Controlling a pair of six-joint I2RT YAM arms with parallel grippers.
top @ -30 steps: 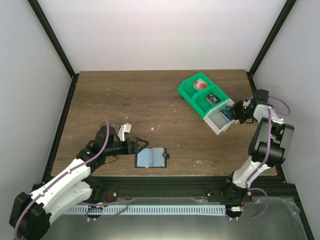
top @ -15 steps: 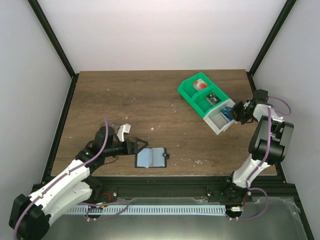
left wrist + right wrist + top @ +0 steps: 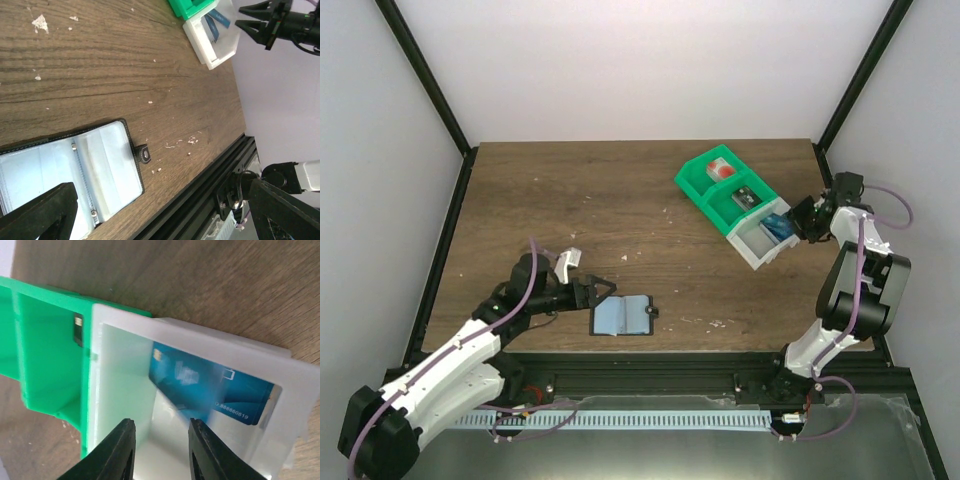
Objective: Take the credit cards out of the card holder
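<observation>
The card holder lies open and flat near the table's front edge, pale blue-grey panels up and black tab to its right. It also shows in the left wrist view, and no bright blue card shows in its sleeves. My left gripper is open and empty, raised near the holder's upper left corner. A blue credit card leans inside the white end compartment of the bin. My right gripper is open and empty just outside that compartment, apart from the card; it also shows in the top view.
The green-and-white bin stands at the back right, with a red item and a dark item in its green compartments. Small pale crumbs dot the wood. A black rail runs along the front edge.
My right gripper has drawn back a little to the right, away from the white compartment, leaving the blue card inside. The left arm has barely moved.
</observation>
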